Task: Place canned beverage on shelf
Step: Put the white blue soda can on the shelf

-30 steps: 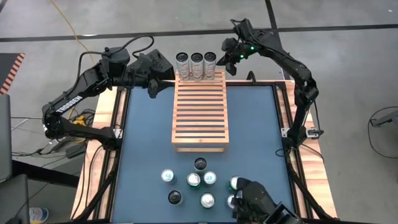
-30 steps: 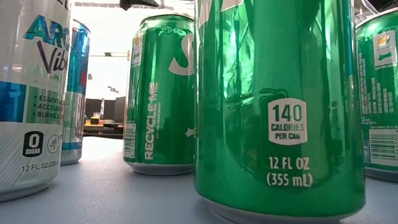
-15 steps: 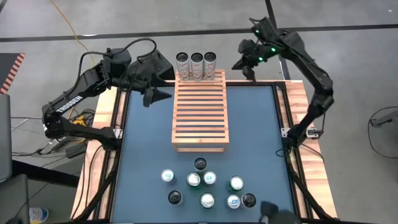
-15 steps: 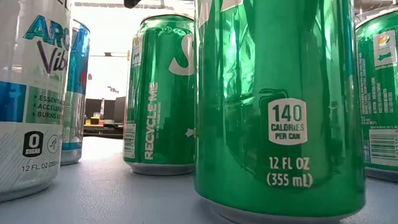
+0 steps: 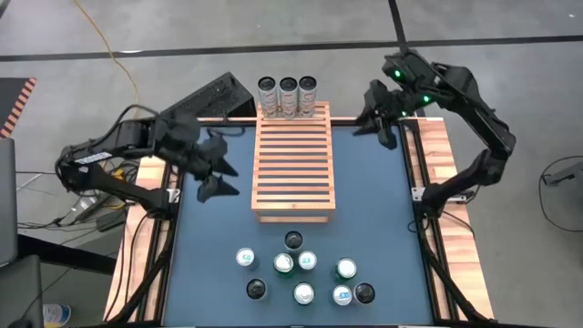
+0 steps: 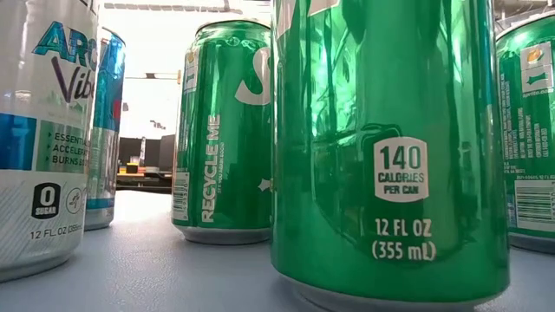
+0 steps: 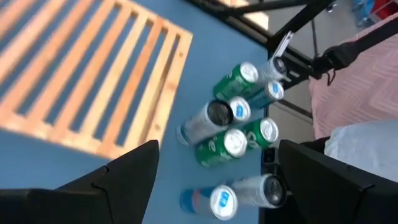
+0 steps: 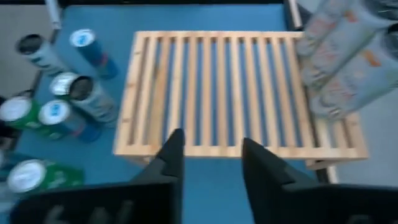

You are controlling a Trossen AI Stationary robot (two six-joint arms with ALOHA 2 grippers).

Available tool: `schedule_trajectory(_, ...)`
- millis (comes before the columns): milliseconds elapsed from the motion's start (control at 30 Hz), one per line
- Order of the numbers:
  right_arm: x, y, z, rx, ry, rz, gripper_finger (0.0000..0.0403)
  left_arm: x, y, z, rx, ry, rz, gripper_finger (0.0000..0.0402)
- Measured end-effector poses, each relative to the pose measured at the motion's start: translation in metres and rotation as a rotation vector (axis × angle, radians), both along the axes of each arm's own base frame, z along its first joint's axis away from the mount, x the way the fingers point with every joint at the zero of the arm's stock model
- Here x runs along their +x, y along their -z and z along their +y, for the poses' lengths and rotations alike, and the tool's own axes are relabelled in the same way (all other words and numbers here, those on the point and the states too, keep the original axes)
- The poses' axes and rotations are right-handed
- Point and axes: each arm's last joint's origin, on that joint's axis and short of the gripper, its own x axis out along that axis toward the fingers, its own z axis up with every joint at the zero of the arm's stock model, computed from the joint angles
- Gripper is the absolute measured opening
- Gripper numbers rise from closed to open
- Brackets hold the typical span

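The light-brown slatted shelf (image 5: 293,164) lies on the blue table; it also shows in the right wrist view (image 8: 230,93) and the left wrist view (image 7: 81,68). Three cans (image 5: 287,96) stand in a row at its far end. Several cans (image 5: 301,269) stand upright on the table near the front edge, also seen in the left wrist view (image 7: 233,134) and the low view (image 6: 390,147). My left gripper (image 5: 221,169) hovers open and empty left of the shelf. My right gripper (image 5: 373,128) hovers open and empty over the table's far right.
The table's wooden border (image 5: 153,210) runs along both sides. Bare blue table lies on either side of the shelf (image 5: 378,200). A dark box (image 5: 214,96) sits beyond the far left corner. Cables lie on the floor to the left.
My left gripper has gone from the shelf's far left corner toward the table's near edge, alongside the shelf's left side. My right gripper has gone from the shelf's far end toward the right and near. A dark shape by the front cans has withdrawn, leaving a dark can there.
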Motion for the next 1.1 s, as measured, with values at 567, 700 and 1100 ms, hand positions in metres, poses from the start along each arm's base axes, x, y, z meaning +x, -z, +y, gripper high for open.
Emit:
schedule_trajectory(567,0.05,0.006,0.125,0.22,0.049,0.048,0.0234,-0.03,-0.019,-0.059,-0.027,0.139,-0.135,0.0318)
schedule_trajectory(700,0.078,0.017,0.151,0.178,0.072,0.02,0.0233,-0.042,-0.022,-0.069,-0.007,0.157,-0.164,0.0318)
schedule_trajectory(1100,0.156,0.085,0.199,0.156,0.132,0.153,0.0233,-0.054,-0.021,-0.102,0.071,0.237,-0.19,0.0318)
